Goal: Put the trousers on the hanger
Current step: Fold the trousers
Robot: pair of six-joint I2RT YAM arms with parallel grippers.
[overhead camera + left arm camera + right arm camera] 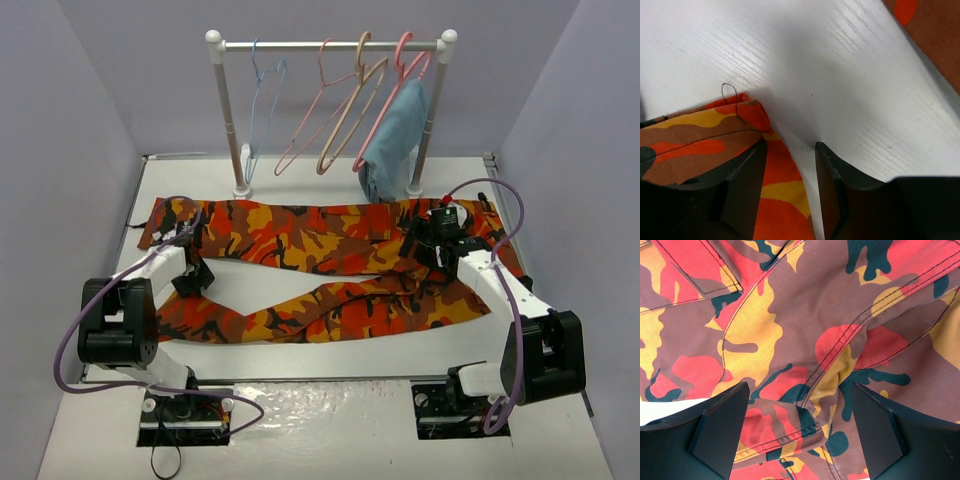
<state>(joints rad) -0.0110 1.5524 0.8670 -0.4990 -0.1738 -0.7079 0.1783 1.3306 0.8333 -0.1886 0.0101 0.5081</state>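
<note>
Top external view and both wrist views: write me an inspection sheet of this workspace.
Surface: white table, largely under cloth.
Job's things: trousers spread flat, legs to the left; light-blue hanger bare on the rail.
Clutter: pink hangers, tan hanger, blue garment, all on the rail.
Grippers: left gripper closing astride a leg hem corner; right gripper open over the waist end.
Cables: purple cable looped off each arm.
Surroundings: plain walls.

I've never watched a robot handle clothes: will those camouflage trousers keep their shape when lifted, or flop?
Probably flop: the trousers lie limp, with soft wrinkles in the right wrist view. Lifted at one hem, the rest would likely sag and drag. The thin cloth looks fairly light.
</note>
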